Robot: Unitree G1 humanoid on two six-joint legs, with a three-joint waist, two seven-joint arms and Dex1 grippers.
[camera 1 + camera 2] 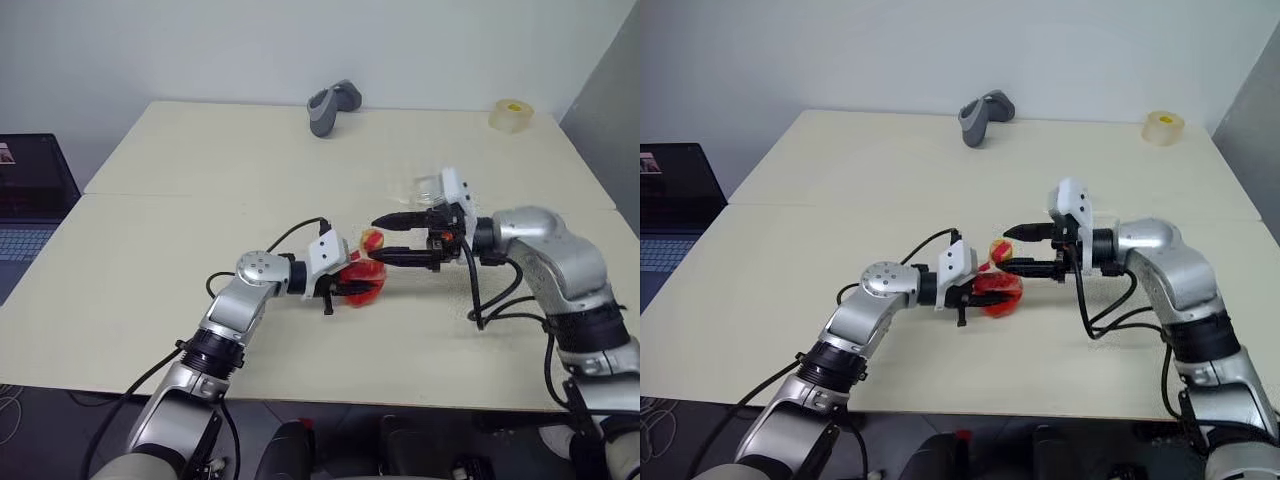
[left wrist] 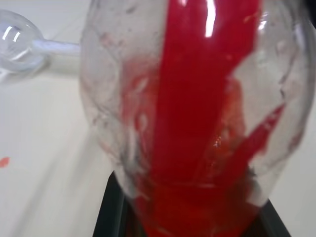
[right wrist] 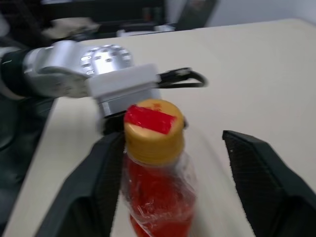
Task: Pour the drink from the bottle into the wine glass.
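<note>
Currently left gripper [image 1: 985,290] clamps bottle [image 1: 998,285] low over bench [image 1: 840,200]; right gripper [image 3: 168,187] wide around cap [image 3: 153,131]. Close squarely on cap, twist without tilting. Wine glass [image 1: 425,190] just behind.

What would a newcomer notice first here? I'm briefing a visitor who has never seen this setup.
The bright red bottle at the table's middle, clamped in the left tool. Its yellow-and-red cap is still on, and the right tool stands open around it. A grey handheld device and a tape roll lie at the table's far edge.
</note>
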